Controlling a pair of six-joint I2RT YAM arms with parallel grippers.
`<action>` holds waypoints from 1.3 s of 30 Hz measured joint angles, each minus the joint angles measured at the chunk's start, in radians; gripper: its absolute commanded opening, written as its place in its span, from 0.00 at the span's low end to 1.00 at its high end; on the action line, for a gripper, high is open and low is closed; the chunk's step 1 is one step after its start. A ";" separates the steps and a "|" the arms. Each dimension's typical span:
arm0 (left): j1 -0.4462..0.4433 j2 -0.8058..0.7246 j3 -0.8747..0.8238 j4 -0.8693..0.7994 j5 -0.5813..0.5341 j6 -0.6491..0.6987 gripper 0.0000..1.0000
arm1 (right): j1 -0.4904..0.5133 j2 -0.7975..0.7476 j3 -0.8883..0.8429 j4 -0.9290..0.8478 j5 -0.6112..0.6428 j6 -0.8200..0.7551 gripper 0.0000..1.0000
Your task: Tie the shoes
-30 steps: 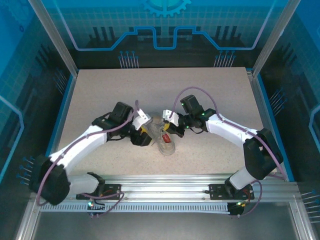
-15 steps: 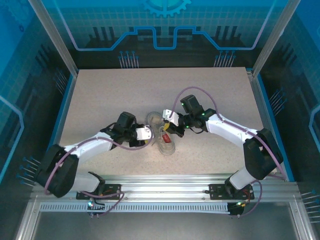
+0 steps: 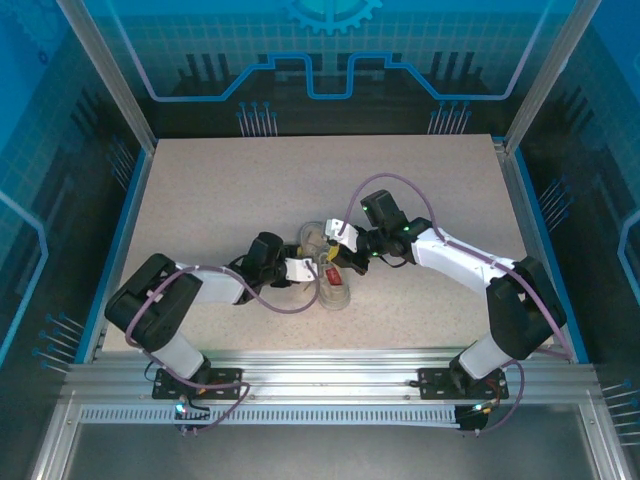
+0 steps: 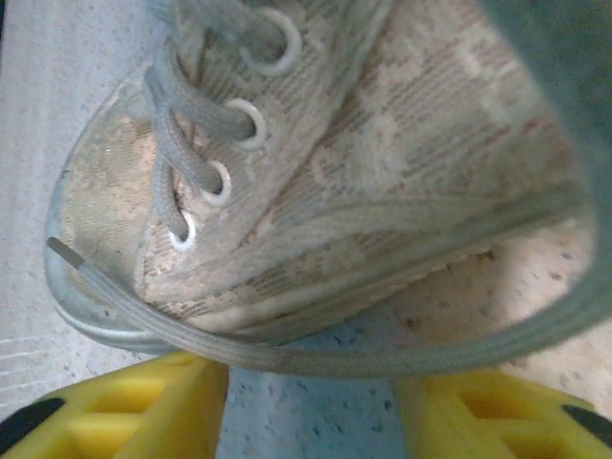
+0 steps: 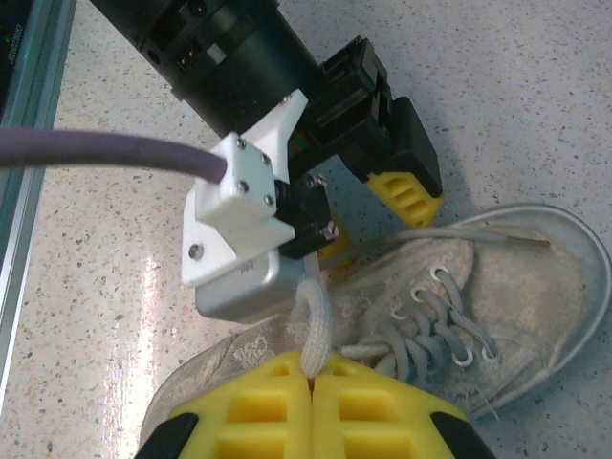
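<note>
Sneaker mid-bench, one lace gripped, the other approached

The small whitish-grey fabric sneaker (image 3: 331, 283) sits at the centre of the speckled grey bench (image 3: 220, 190). The right gripper (image 5: 311, 368) is clenched on a thin white lace (image 5: 314, 320), probably to hold it taut. The left gripper (image 4: 311, 406), jaws apart, faces the loose lace end (image 4: 287, 356) by the toe.

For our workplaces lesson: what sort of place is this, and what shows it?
Probably a robotics lab test cell: a left arm and right arm bolted to an aluminium rail, over a speckled table, walled by blue panels.
</note>
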 measured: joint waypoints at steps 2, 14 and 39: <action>-0.012 0.013 -0.004 0.036 -0.019 0.003 0.29 | -0.001 0.000 0.000 0.000 0.000 0.000 0.00; -0.009 -0.196 -0.016 -0.185 0.039 -0.050 0.00 | -0.008 0.000 0.000 0.000 0.000 0.003 0.00; 0.182 0.069 0.678 -0.863 0.342 -1.103 0.39 | -0.019 0.000 -0.004 0.000 0.023 0.031 0.00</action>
